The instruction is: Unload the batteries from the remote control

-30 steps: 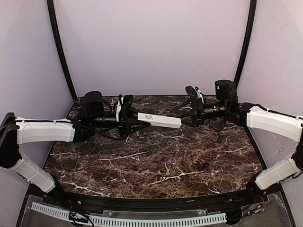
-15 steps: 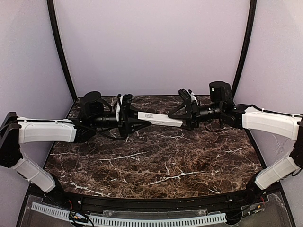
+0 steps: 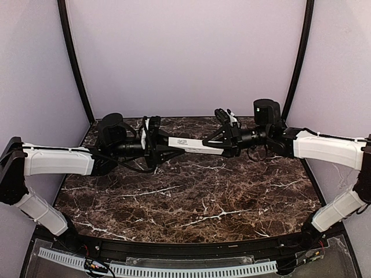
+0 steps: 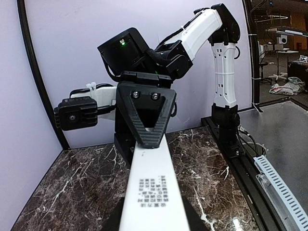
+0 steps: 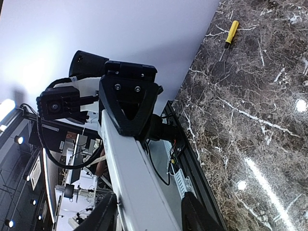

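Remote control held level in the air between the two arms, above the far part of the dark marble worktop.

The left jaws pinch the remote's left end and carry it, with its small dark label facing up. The right jaws straddle the other end, one finger over the top and one beneath (whether they actually press it cannot be told). No batteries show in any view. A yellow stick lies alone on the worktop, well apart from the remote.
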